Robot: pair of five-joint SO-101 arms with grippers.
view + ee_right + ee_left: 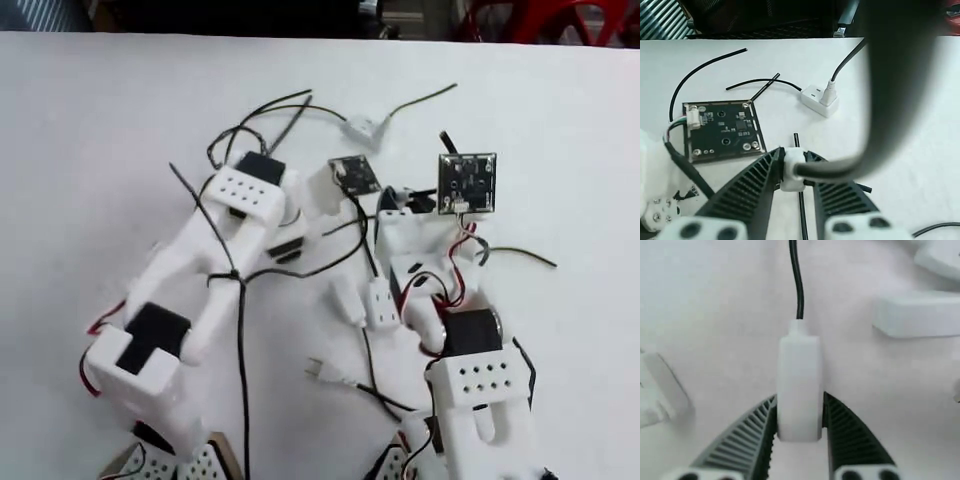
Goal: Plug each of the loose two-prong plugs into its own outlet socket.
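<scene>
**Grippers.** The right gripper (792, 155) is pinching a small white plug (790, 170) at its fingertips. The plug's thick black cord (890, 100) loops up and back past the wrist. The left gripper (799, 400) is closed against both sides of a white corded block (799, 385), gripping its near end. The block's thin black cord (797, 280) runs straight ahead, away from the fingers. I cannot tell whether this block is a socket or a plug body, because its face is hidden.

**Done.** Well ahead of the right gripper, one plug (831, 92) is seated in a white socket (815, 100) on the table (560, 100). I judge that pair finished.

**Left to do.**
- The plug in the right gripper is held apart from any socket.
- A loose plug (320, 370) lies well behind that gripper, beside its arm, with its prongs bare.
- Two white blocks (348, 298) (383, 300) lie side by side, behind that gripper and between the arms. They are probably free sockets.
- By this count at least two plugs remain, so the task is in its early part.

**Writing.** A bare circuit board (722, 130) sits just beside the right gripper's fingertips. No readable lettering shows on it, and no labels can be made out on the plugs, socket or blocks.
</scene>
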